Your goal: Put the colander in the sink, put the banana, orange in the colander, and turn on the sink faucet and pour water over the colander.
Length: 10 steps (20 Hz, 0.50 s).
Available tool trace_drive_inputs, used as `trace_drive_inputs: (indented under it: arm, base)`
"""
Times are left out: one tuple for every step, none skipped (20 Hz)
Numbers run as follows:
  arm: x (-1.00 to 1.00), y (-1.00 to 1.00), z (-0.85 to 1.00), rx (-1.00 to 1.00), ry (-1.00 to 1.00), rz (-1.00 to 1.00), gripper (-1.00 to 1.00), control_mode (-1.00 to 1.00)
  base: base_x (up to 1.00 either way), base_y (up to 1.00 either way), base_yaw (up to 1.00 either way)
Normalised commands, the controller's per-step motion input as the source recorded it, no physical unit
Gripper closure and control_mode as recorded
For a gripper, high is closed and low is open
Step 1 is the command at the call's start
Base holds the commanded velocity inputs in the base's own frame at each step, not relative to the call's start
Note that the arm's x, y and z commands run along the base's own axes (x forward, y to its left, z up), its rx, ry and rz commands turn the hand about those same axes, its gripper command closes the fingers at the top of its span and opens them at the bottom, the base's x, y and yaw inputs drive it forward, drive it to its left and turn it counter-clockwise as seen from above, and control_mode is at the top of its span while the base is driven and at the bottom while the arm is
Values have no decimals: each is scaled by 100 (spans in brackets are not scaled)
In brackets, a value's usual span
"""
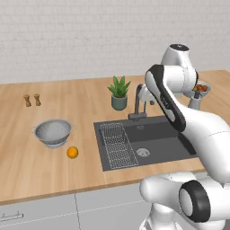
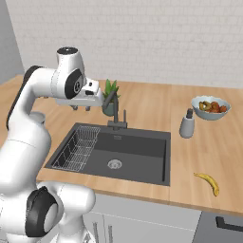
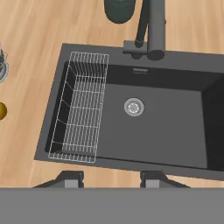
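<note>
The silver-grey colander stands upright on the wooden counter, left of the sink. The orange lies just in front of the colander, to its right. The banana lies on the counter right of the sink, near the front edge. The dark faucet stands behind the basin, and no water runs. My gripper hangs above the sink's left part, near the wire rack. In the hand view my gripper is open, with nothing between its fingertips, over the basin and its drain.
A potted plant stands behind the faucet. Two small shakers stand at the back left. A white bowl of fruit and a grey dispenser stand right of the sink. The counter's front edge runs close to the banana.
</note>
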Motion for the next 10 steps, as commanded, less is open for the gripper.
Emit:
trace_drive_inputs:
  arm:
    - [-12,0,0,0,0,0,-100,-100]
    - [-34,0,0,0,-2,0,-100,-100]
    - [-39,9,0,0,-3,0,-100,-100]
    - [-59,36,0,-5,-10,2,-100,-100]
    - [-80,61,0,-10,-12,8,-100,-100]
    - [-78,63,0,-10,-11,9,-100,-100]
    - [-71,70,-6,-10,-4,11,-100,-100]
    - [-64,86,-18,-13,-1,12,-100,-100]
    - [-54,100,-24,-15,0,11,-100,-100]
    - [-49,100,-26,-15,0,9,-100,-100]
  base:
    - [0,0,0]
    - [0,0,0]
    - [0,0,0]
    - [0,0,0]
    - [0,0,0]
    - [0,0,0]
    - [0,0,0]
    - [0,0,0]
    - [0,0,0]
    - [0,0,0]
